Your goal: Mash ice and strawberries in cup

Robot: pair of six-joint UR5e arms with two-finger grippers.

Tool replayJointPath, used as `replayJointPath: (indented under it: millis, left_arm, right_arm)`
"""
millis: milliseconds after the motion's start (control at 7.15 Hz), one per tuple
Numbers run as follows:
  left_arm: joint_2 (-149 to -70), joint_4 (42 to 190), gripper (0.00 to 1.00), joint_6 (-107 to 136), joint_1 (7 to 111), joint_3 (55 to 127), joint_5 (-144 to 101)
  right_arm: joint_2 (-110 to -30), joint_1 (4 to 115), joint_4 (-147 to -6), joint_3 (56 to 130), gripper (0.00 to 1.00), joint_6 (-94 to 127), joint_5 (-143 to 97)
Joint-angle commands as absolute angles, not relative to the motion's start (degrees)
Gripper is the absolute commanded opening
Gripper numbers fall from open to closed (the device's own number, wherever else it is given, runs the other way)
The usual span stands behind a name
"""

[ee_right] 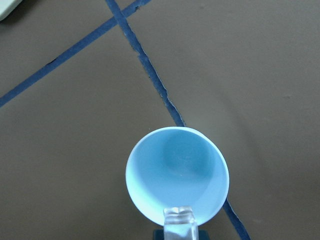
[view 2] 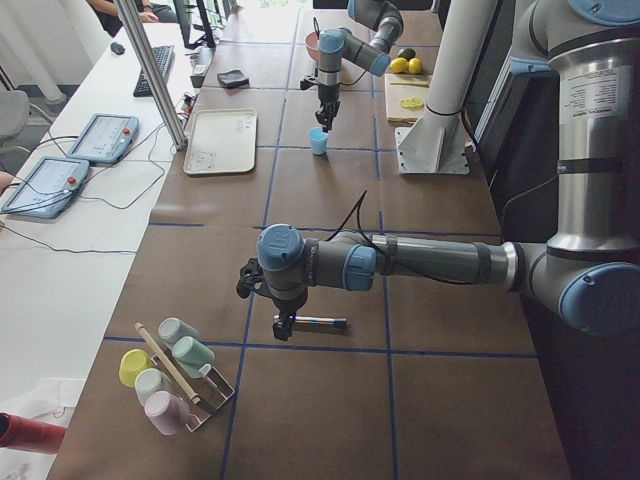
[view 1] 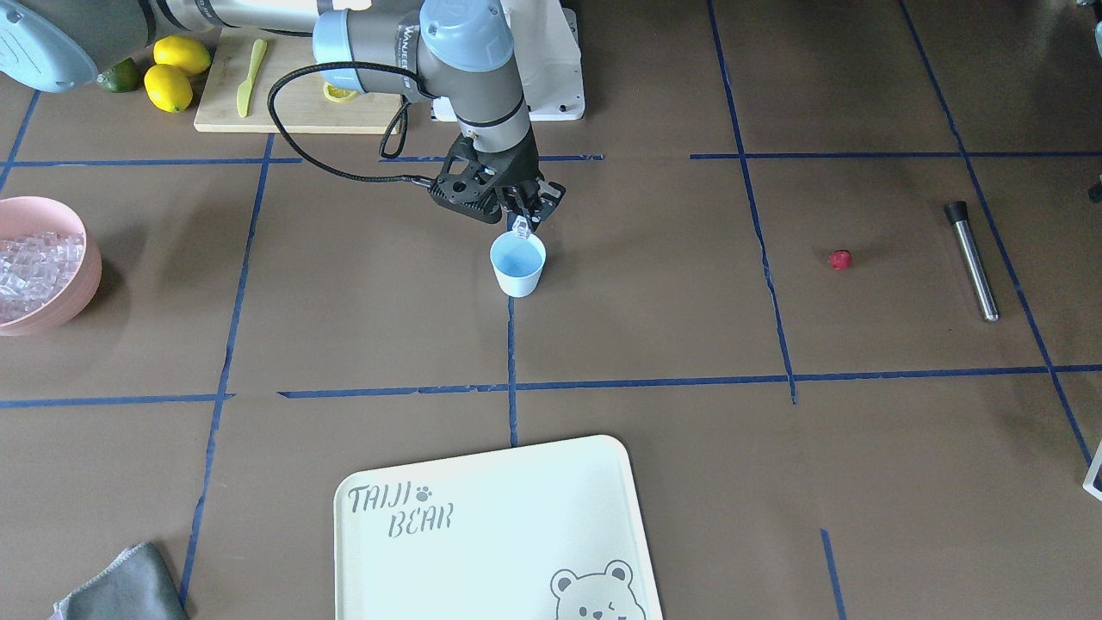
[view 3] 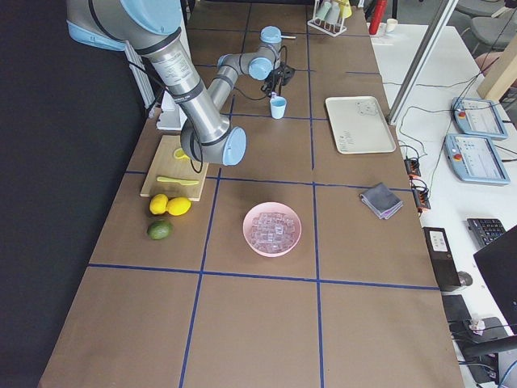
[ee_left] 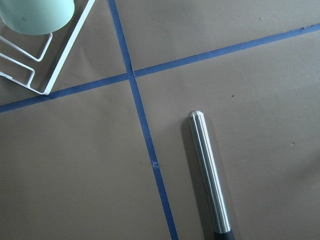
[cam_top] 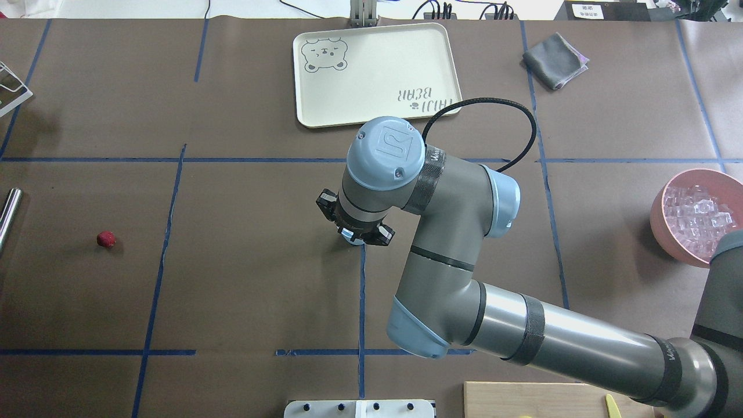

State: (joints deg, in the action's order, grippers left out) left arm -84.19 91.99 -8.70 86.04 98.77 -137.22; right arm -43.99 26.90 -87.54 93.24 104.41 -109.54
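The pale blue cup [view 1: 517,265] stands upright at the table's middle and looks empty in the right wrist view [ee_right: 177,175]. My right gripper [view 1: 523,226] hangs just above the cup's rim, shut on one clear ice cube [ee_right: 180,222]. More ice [view 1: 34,267] fills the pink bowl [cam_top: 662,215]. The red strawberry [view 1: 840,259] lies alone on the table, and also shows in the overhead view [cam_top: 105,238]. My left gripper [view 2: 285,325] hovers over a steel muddler [ee_left: 210,175]; I cannot tell whether it is open or shut.
A cream bear tray [view 1: 491,534] lies on the operators' side. A cutting board [view 1: 293,95] with a yellow knife, lemons [view 1: 176,73] and a lime sits near the robot's base. A grey cloth [cam_top: 554,61] and a rack of cups [view 2: 170,370] lie at the edges.
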Motion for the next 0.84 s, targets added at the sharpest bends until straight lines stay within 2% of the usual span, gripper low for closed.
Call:
replayJointPath:
  millis: [0,140,280,560,699]
  left_arm:
    - [-84.2,92.0,1.0,-8.7,86.0,98.9,-137.3]
    - [-84.1,92.0,1.0,-8.7,86.1,99.2,-137.2]
    - [-82.9,92.0,1.0,-8.7,86.0,100.2,-137.2]
    - [-81.8,92.0,1.0,-8.7,86.0,101.2,-137.2]
    - [-81.8,92.0,1.0,-8.7,86.0,101.2,-137.2]
  right_arm:
    - [-43.9,26.9,-87.7,92.8,0.21,104.3,-109.5]
    - [-43.9,26.9,-87.9,92.7,0.37,104.3,-109.5]
    - [-43.9,26.9,-87.9,92.7,0.49,104.2,-109.5]
    - [-44.1,27.1,-88.2,93.2,0.5,104.1,-109.9]
    - [-45.7,29.6,-89.3,96.6,0.49,103.9,-111.7]
